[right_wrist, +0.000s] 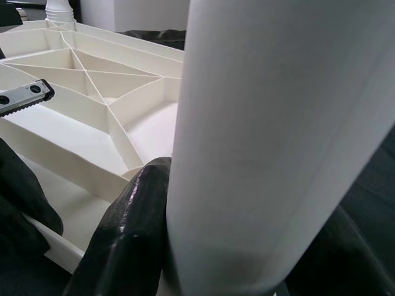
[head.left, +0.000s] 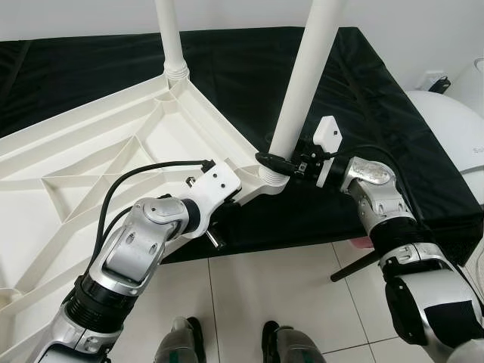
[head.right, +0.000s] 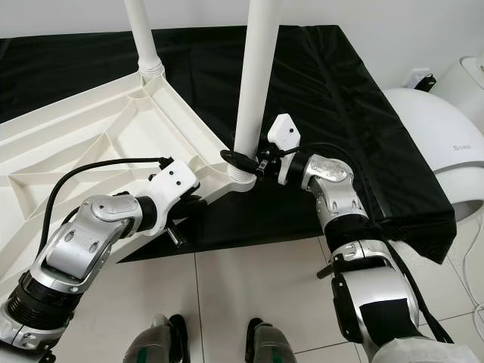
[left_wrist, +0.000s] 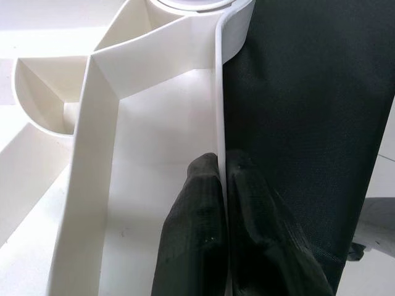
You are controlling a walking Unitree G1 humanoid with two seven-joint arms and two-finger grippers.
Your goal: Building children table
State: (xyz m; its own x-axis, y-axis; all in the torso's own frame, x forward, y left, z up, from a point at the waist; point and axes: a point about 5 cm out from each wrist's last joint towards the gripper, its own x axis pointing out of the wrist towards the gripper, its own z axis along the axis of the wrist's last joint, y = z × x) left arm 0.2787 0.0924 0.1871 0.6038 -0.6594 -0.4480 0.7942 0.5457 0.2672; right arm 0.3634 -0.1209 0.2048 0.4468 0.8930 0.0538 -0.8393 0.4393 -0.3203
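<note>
Two grippers working: left gripper (left_wrist: pixel 223 176) is pinching the thin rim of the ribbed white plastic tabletop (head.left: pixel 91 162); right gripper (head.left: pixel 274 162) is clamping the smooth round leg (head.left: pixel 306 72) at its corner socket, over the black cloth (head.left: pixel 249 68).

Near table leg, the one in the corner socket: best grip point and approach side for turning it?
Low on the near leg, just above its corner socket, coming from the robot's right across the black cloth. The leg is a smooth upright tube, so fingers can straddle it. The right gripper is there already; the left gripper clamps the tabletop rim.
</note>
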